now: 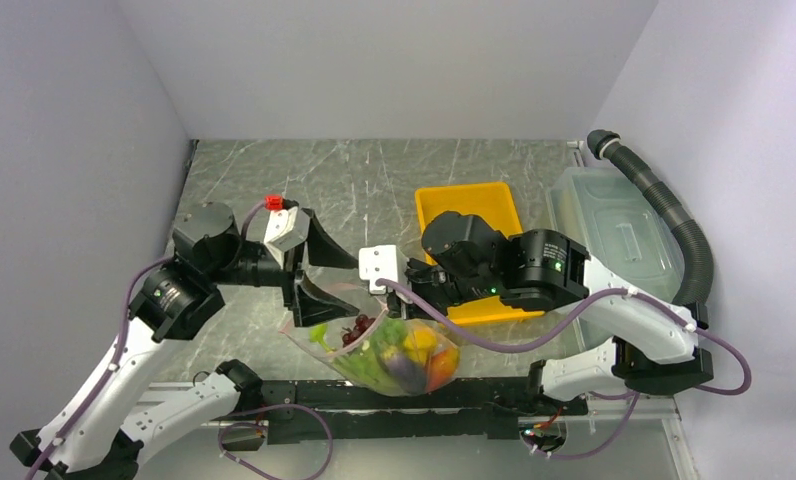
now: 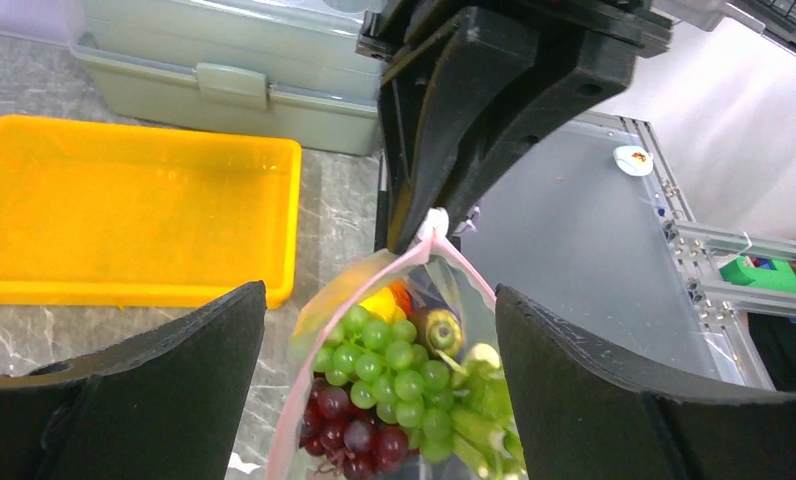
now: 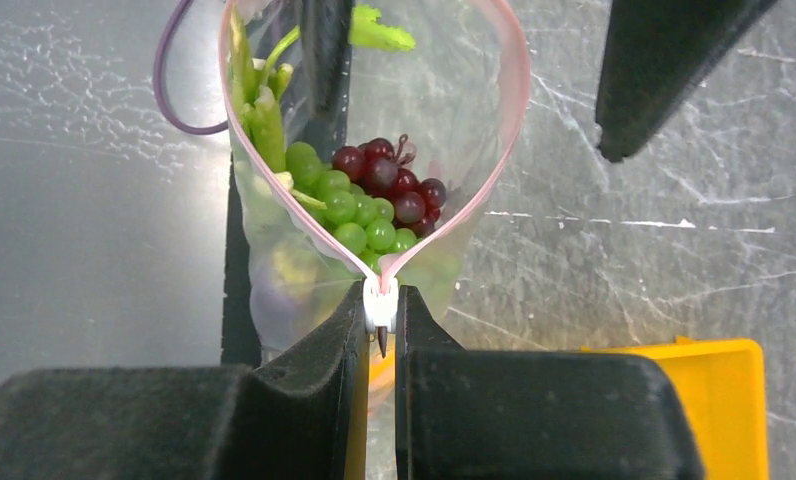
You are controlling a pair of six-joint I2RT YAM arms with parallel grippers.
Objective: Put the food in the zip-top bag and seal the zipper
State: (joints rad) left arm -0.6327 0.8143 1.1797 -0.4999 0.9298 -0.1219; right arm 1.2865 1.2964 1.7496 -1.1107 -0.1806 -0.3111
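The clear zip-top bag [image 1: 394, 355] hangs near the table's front edge with its mouth open. Its pink zipper [image 3: 509, 120] forms a wide loop. The food is inside: green grapes [image 2: 389, 365], purple grapes [image 3: 389, 180], pale green celery [image 3: 264, 120], and a yellow piece [image 1: 421, 340] beside an orange piece [image 1: 442, 368]. My right gripper [image 3: 380, 303] is shut on the white zipper slider [image 2: 434, 222] at one end of the mouth. My left gripper [image 2: 379, 300] is open, with a finger on each side of the bag's mouth, and I see no contact. In the top view the left gripper [image 1: 354, 280] faces the right gripper [image 1: 394, 292].
The yellow tray [image 1: 469, 205] lies behind the right arm and shows no food in the left wrist view [image 2: 124, 210]. A large translucent lidded bin [image 1: 614, 230] stands at the far right with a black hose [image 1: 674, 220] beside it. A metal rail [image 1: 304, 400] runs along the near edge.
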